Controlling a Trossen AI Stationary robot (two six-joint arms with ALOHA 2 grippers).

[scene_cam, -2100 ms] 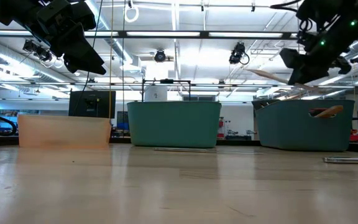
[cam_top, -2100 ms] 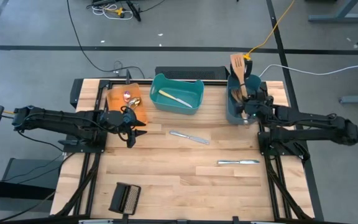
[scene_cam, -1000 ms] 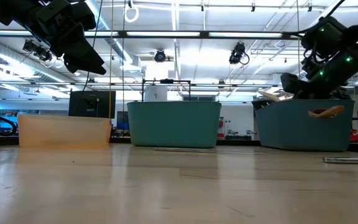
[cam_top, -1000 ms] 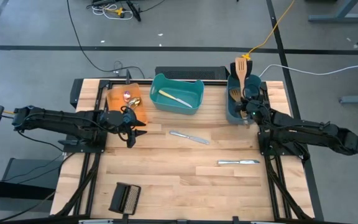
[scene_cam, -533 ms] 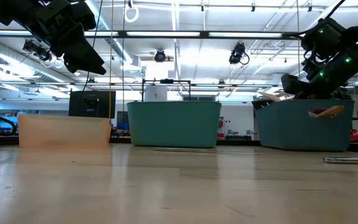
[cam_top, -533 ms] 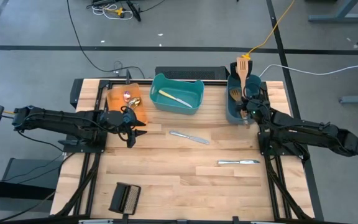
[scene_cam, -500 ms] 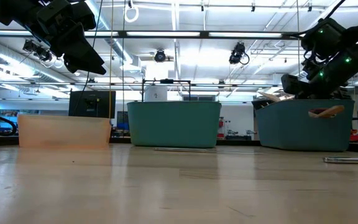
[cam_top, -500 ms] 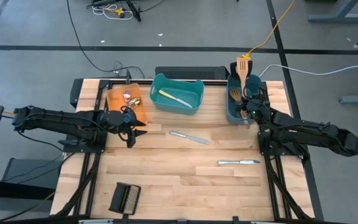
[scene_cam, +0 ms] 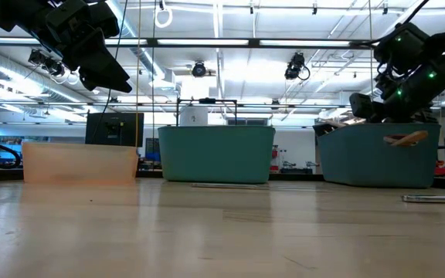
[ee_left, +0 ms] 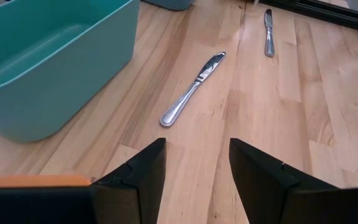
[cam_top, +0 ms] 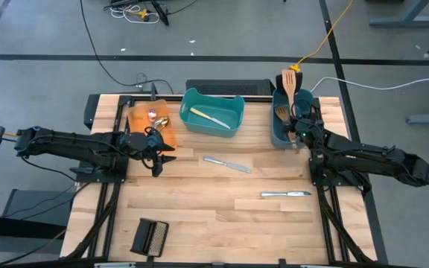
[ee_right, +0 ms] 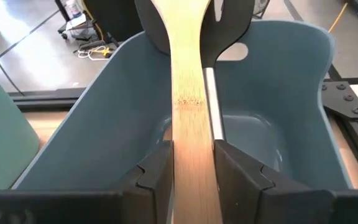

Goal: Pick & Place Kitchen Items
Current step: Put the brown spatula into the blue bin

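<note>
R gripper (ee_right: 191, 171) sat over dark teal bin (ee_right: 110, 106), fingers flanking pale wooden slotted spatula (ee_right: 188, 93); grip/release unclear. Handle ran straight ahead. L gripper (ee_left: 194, 165) open, silver table knife (ee_left: 193, 89) ahead.

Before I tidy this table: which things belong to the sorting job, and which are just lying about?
Job:
wooden spatula between the right gripper fingers
black spatula
table knives
binned knife
spoons
teal bins
orange bin

Lying about:
black ribbed block
left gripper, idle
</note>
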